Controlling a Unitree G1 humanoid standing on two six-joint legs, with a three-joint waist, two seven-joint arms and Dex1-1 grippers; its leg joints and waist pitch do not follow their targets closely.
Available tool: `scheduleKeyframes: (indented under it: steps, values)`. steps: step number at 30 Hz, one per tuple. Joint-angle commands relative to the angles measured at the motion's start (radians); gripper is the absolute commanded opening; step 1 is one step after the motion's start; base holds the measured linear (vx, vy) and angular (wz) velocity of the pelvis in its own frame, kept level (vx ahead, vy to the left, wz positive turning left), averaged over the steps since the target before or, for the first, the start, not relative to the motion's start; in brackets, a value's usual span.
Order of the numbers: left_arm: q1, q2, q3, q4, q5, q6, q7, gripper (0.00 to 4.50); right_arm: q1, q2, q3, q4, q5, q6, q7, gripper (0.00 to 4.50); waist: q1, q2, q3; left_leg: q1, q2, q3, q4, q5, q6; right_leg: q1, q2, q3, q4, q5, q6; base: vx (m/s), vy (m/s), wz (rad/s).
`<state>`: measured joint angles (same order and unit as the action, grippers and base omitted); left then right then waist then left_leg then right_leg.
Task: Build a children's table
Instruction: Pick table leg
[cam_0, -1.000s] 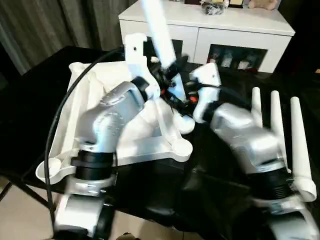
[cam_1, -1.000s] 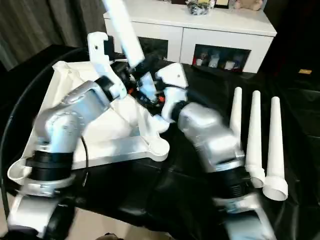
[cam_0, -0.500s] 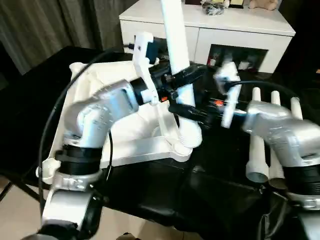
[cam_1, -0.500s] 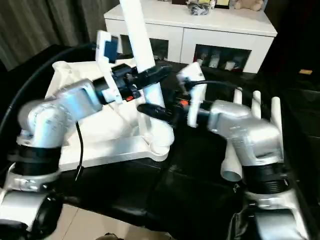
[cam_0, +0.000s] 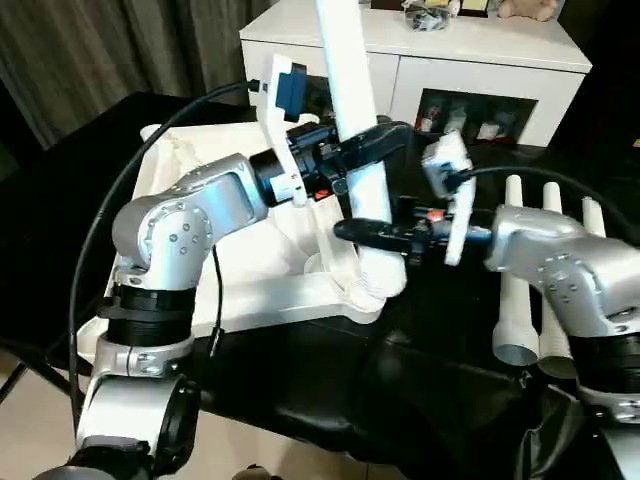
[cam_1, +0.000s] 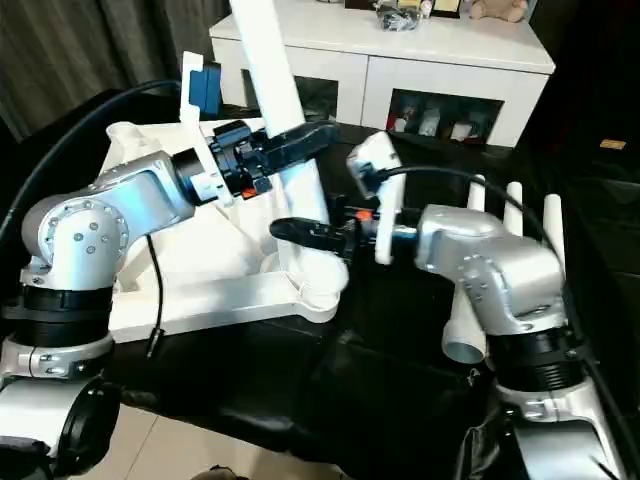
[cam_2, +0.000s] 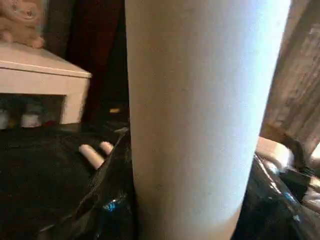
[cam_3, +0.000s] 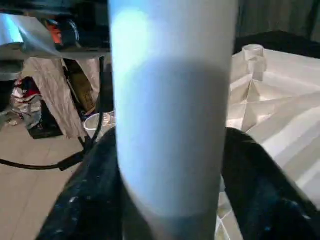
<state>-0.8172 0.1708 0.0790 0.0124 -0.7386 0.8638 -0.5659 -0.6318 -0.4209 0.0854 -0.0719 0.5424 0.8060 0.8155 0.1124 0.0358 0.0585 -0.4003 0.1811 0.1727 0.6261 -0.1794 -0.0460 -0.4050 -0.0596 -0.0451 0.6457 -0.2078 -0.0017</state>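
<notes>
The table top (cam_0: 240, 270) lies upside down on the black tabletop (cam_0: 300, 380), with one leg (cam_0: 355, 130) held above its near corner socket at 5 o'clock; three legs (cam_0: 545, 260) wait at 3 o'clock. The left pincer (cam_0: 365, 150) is clenched on the leg; the right pincer (cam_0: 365, 232) straddles it lower, grip uncertain. A second ago the leg leaned and the right arm was nearer
</notes>
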Motion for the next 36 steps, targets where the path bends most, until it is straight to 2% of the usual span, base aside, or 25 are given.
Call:
scheduleKeyframes:
  steps: [1, 2, 3, 6, 7, 10, 14, 16, 17, 18, 20, 23, 26, 27, 28, 36]
  values:
    - [-0.021, -0.014, 0.006, 0.007, -0.002, -0.004, 0.022, 1.85, 0.001, 0.012, -0.003, 0.026, -0.054, -0.02, -0.07, 2.51, 0.0, -0.013, -0.078, 0.021, 0.036, -0.012, -0.065, -0.083, -0.001, 0.056, -0.072, 0.043, -0.071, -0.038, -0.226, 0.0, 0.0, 0.0]
    - [-0.019, -0.012, -0.01, 0.014, 0.037, -0.032, 0.043, 2.41, -0.001, 0.028, 0.005, 0.028, -0.08, -0.046, -0.103, 2.32, 0.001, -0.011, -0.08, 0.023, 0.037, -0.014, -0.066, -0.088, -0.003, 0.057, -0.072, 0.042, -0.072, -0.045, -0.224, 0.0, 0.0, 0.0]
    - [-0.018, -0.012, -0.02, 0.017, 0.062, -0.047, 0.059, 2.41, 0.0, 0.036, 0.011, 0.031, -0.096, -0.06, -0.121, 2.32, -0.001, -0.014, -0.079, 0.022, 0.038, -0.014, -0.066, -0.086, -0.005, 0.057, -0.071, 0.043, -0.072, -0.041, -0.218, 0.0, 0.0, 0.0]
    - [-0.005, -0.019, -0.061, 0.021, 0.138, -0.096, 0.105, 2.72, 0.0, 0.076, 0.025, 0.04, -0.146, -0.103, -0.2, 1.99, -0.001, -0.009, -0.08, 0.023, 0.039, -0.015, -0.067, -0.082, -0.016, 0.055, -0.073, 0.043, -0.07, -0.036, -0.21, 0.0, 0.0, 0.0]
    - [-0.005, -0.019, -0.062, 0.021, 0.139, -0.096, 0.105, 2.81, 0.0, 0.077, 0.025, 0.04, -0.147, -0.103, -0.202, 1.95, -0.002, -0.01, -0.08, 0.023, 0.038, -0.014, -0.067, -0.083, -0.016, 0.055, -0.072, 0.044, -0.072, -0.034, -0.209, 0.0, 0.0, 0.0]
    - [0.007, -0.072, -0.071, 0.052, 0.241, -0.188, 0.235, 3.09, 0.004, 0.121, 0.045, 0.05, -0.212, -0.157, -0.293, 1.86, -0.003, -0.012, -0.079, 0.021, 0.039, -0.015, -0.068, -0.084, -0.019, 0.057, -0.072, 0.044, -0.073, -0.017, -0.203, 0.0, 0.0, 0.0]
    - [0.026, -0.128, -0.056, 0.052, 0.247, -0.214, 0.292, 3.24, 0.009, 0.176, 0.046, 0.062, -0.258, -0.194, -0.372, 1.85, -0.005, -0.013, -0.079, 0.02, 0.037, -0.014, -0.068, -0.089, -0.015, 0.059, -0.073, 0.045, -0.073, -0.019, -0.204, 0.0, 0.0, 0.0]
    - [0.029, -0.135, -0.055, 0.048, 0.245, -0.215, 0.295, 3.24, 0.009, 0.178, 0.054, 0.063, -0.272, -0.203, -0.38, 1.85, -0.005, -0.012, -0.08, 0.02, 0.037, -0.015, -0.068, -0.092, -0.016, 0.059, -0.072, 0.044, -0.072, -0.02, -0.203, 0.0, 0.0, 0.0]
    - [0.032, -0.15, -0.044, 0.045, 0.247, -0.215, 0.325, 2.97, 0.01, 0.183, 0.067, 0.063, -0.289, -0.211, -0.389, 1.85, -0.007, -0.01, -0.079, 0.021, 0.037, -0.015, -0.068, -0.101, -0.02, 0.058, -0.07, 0.044, -0.073, -0.023, -0.2, 0.0, 0.0, 0.0]
    - [0.032, -0.157, -0.035, 0.047, 0.246, -0.219, 0.335, 2.9, 0.009, 0.185, 0.07, 0.062, -0.293, -0.214, -0.397, 1.85, -0.007, -0.01, -0.079, 0.022, 0.037, -0.016, -0.069, -0.103, -0.02, 0.058, -0.07, 0.044, -0.073, -0.024, -0.199, 0.0, 0.0, 0.0]
    - [0.031, -0.16, -0.025, 0.052, 0.245, -0.226, 0.34, 2.87, 0.008, 0.191, 0.069, 0.063, -0.293, -0.215, -0.406, 1.85, -0.008, -0.011, -0.078, 0.021, 0.036, -0.015, -0.069, -0.109, -0.016, 0.058, -0.071, 0.045, -0.075, -0.027, -0.199, 0.0, 0.0, 0.0]
    - [0.029, -0.165, -0.015, 0.057, 0.251, -0.237, 0.343, 2.51, 0.008, 0.2, 0.068, 0.067, -0.31, -0.224, -0.416, 1.85, -0.01, -0.009, -0.078, 0.021, 0.036, -0.016, -0.069, -0.111, -0.015, 0.057, -0.07, 0.044, -0.075, -0.031, -0.195, 0.0, 0.0, 0.0]
    - [0.029, -0.162, -0.011, 0.052, 0.24, -0.237, 0.331, 2.33, 0.006, 0.207, 0.057, 0.073, -0.312, -0.235, -0.418, 1.85, -0.011, -0.01, -0.078, 0.021, 0.037, -0.016, -0.069, -0.113, -0.014, 0.057, -0.071, 0.045, -0.074, -0.025, -0.199, 0.0, 0.0, 0.0]
    - [0.03, -0.161, -0.01, 0.047, 0.233, -0.233, 0.324, 2.04, 0.006, 0.211, 0.047, 0.074, -0.301, -0.233, -0.414, 2.2, -0.012, -0.01, -0.078, 0.021, 0.036, -0.016, -0.07, -0.115, -0.013, 0.057, -0.071, 0.045, -0.074, -0.025, -0.2, 0.0, 0.0, 0.0]
    - [0.03, -0.161, -0.01, 0.047, 0.233, -0.233, 0.324, 2.04, 0.006, 0.211, 0.047, 0.074, -0.301, -0.233, -0.414, 2.41, -0.012, -0.01, -0.078, 0.021, 0.036, -0.015, -0.069, -0.116, -0.013, 0.057, -0.071, 0.045, -0.074, -0.027, -0.2, 0.0, 0.0, 0.0]
    - [0.045, -0.116, -0.054, -0.017, 0.167, -0.15, 0.191, 1.88, -0.005, 0.172, 0.006, 0.073, -0.225, -0.199, -0.304, 3.02, -0.011, -0.009, -0.077, 0.022, 0.037, -0.014, -0.069, -0.114, -0.002, 0.057, -0.071, 0.044, -0.072, -0.013, -0.213, 0.0, 0.0, 0.0]
